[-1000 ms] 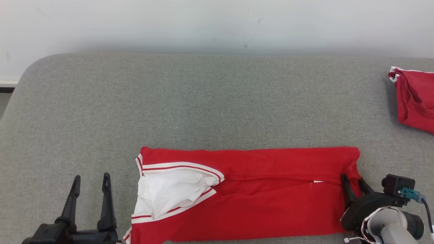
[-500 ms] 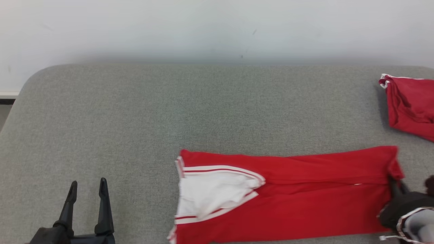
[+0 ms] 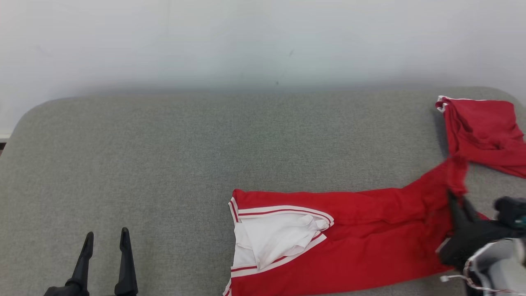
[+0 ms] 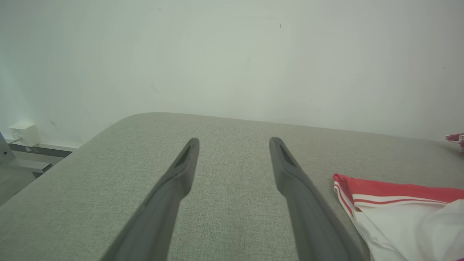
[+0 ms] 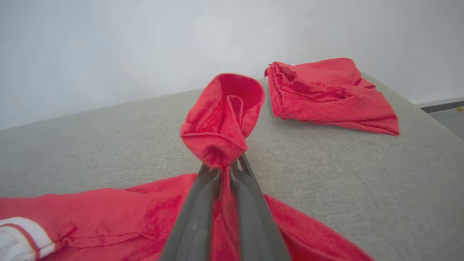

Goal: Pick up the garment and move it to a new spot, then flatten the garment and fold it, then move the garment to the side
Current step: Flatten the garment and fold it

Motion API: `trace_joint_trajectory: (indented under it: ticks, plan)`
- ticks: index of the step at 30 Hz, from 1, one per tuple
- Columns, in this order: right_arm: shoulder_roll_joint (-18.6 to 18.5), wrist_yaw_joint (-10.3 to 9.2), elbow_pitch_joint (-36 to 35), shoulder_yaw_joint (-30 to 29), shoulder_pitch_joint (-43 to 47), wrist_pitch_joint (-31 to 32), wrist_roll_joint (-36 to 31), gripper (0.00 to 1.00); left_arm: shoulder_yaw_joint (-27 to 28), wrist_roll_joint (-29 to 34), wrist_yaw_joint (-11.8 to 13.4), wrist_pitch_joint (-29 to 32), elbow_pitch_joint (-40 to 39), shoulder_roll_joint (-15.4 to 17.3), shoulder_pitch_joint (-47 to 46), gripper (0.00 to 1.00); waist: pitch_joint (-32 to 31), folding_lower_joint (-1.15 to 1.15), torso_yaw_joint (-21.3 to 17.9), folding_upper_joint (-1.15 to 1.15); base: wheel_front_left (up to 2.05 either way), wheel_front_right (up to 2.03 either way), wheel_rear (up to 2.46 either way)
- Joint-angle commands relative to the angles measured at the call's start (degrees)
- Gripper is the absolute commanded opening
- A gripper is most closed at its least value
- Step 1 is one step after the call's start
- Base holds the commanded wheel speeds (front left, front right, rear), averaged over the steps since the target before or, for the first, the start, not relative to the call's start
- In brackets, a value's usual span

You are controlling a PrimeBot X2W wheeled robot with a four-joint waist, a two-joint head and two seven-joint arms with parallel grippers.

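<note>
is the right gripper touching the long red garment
Touching. The right wrist view shows the right gripper shut on the garment, with red cloth pinched inside it and bunched up beyond it.

The red garment (image 3: 370, 246) is soft matt cloth on coarse-woven grey upholstery (image 3: 164, 164).

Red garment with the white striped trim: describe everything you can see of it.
The red garment is soft, knit-looking cloth folded into a long band lying across the grey padded surface. Its left end shows red-and-white striped trim and a white lining turned outward. Its right end is bunched, pinched in the shut right gripper and raised off the surface. The rest lies flat with slight creases.
</note>
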Motion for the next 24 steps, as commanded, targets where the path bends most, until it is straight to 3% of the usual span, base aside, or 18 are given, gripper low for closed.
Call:
trace_joint_trajectory:
  ticks: [1,14,24]
  plan:
    - [1.5,-0.17,-3.14,1.53,1.44,1.06,0.01,0.0,0.15,0.05,0.0,-0.17,0.19,-0.23,0.83,1.0,-0.58,0.0,-0.51,0.0,0.0,0.0,0.0]
    - [12.0,-0.17,-21.87,10.1,7.96,8.07,0.05,0.0,-1.86,0.0,-0.06,-0.17,1.85,-0.49,-1.02,1.0,-1.45,0.0,2.44,0.0,0.0,0.0,0.0]
    - [16.02,-0.17,-18.73,16.19,6.14,6.85,1.5,0.0,-3.87,-0.7,-0.01,-0.17,2.95,-0.57,-2.06,1.0,-0.89,0.0,6.47,0.0,0.0,0.0,0.0]
